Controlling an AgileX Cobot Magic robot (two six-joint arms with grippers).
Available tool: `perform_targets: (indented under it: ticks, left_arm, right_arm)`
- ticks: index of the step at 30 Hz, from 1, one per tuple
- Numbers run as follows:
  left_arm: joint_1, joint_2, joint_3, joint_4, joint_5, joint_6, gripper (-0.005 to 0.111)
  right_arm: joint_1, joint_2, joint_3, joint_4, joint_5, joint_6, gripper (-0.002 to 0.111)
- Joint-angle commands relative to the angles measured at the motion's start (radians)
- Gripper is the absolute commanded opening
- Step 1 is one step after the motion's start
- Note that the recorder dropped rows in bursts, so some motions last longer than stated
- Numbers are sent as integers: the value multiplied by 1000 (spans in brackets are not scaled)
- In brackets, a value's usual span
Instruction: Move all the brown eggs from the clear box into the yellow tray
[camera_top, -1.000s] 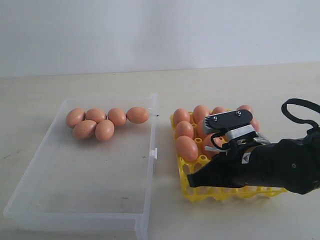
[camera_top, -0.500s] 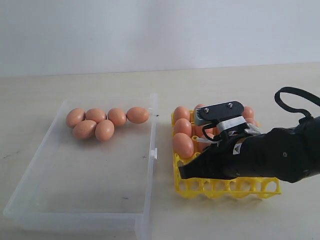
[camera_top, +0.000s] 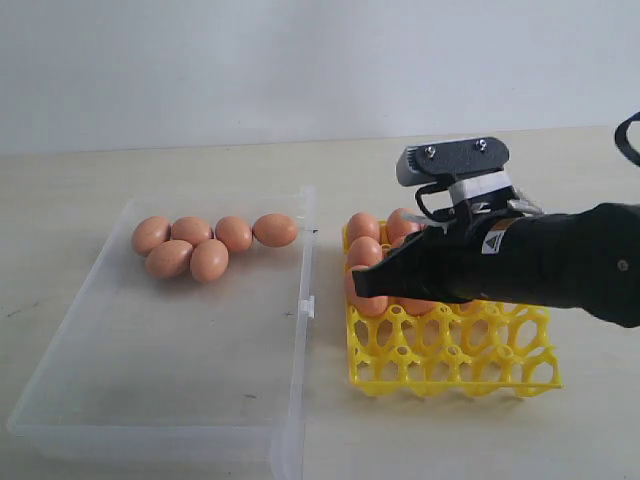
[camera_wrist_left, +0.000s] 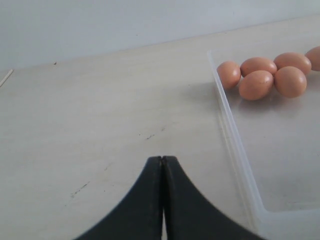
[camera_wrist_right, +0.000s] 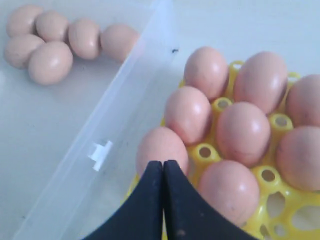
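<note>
**Exterior view.** The clear box (camera_top: 100, 330) lies on the left of the pale counter (camera_top: 500, 160). Six brown eggs (camera_top: 209, 260) are bunched at its far end, most of them touching a neighbour. Just to its right sits the yellow tray (camera_top: 450, 350). Its two near rows of cells are open, and eggs fill cells in the far rows, partly hidden. The black right arm (camera_top: 560, 265) reaches in from the right across the tray. The right fingers (camera_top: 372, 283) are pressed together with nothing between them, and their tip is over the tray's left edge, close to an egg there. Whether the tip touches that egg cannot be told.

**Left wrist view.** The left fingers (camera_wrist_left: 152, 185) are closed flat against each other and hold nothing. They are over bare counter, outside the box's wall (camera_wrist_left: 235, 145). The six eggs inside the box are well apart from the tip.

**Right wrist view.** The right fingers meet in a single seam and are empty. Their tip shows over the near part of one of the tray's eggs in the row nearest the open cells, on the side toward the box. At least eight eggs sit upright in yellow cells here. The box's small side clip (camera_wrist_right: 100, 152) lies just beside the tray, and the six loose eggs show farther off inside the box.
</note>
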Motion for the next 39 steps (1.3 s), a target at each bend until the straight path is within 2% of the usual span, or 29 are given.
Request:
perform_targets:
  ticks: [1, 8, 10, 11, 14, 16, 18, 25, 28, 34, 39]
  left_arm:
    - [-5, -6, -4, -1, -6, -5, 0]
    - [-5, -6, -4, -1, -6, -5, 0]
    - [-5, -6, -4, -1, -6, -5, 0]
    - [-5, -6, -4, -1, -6, -5, 0]
    - [-5, -6, -4, -1, -6, -5, 0]
    - [-5, -6, -4, -1, -6, -5, 0]
    - [-5, -6, -4, -1, -6, -5, 0]
    - [-5, -6, -4, -1, -6, -5, 0]
    - [-5, -6, -4, -1, -6, -5, 0]
    - [-5, -6, -4, -1, -6, -5, 0]
    - [-5, -6, -4, -1, -6, -5, 0]
  right_arm:
    - [2, -57, -37, 2, 25, 1, 0]
    - [2, -105, -59, 2, -57, -26, 1]
    - [2, -126, -67, -12, -84, -26, 8]
    - [2, -132, -82, -16, -68, -26, 16]
    - [2, -132, -160, -17, 21, -33, 32]
    - [2, -132, -230, -18, 96, -80, 38]
    - [2, -124, -288, -18, 153, -107, 38]
    - [4, -70, -342, -31, 174, -116, 38]
    - [31, -28, -398, -49, 262, -121, 38]
    - [65, 103, -620, -52, 510, -135, 48]
    - [84, 252, -842, -47, 666, -105, 49]
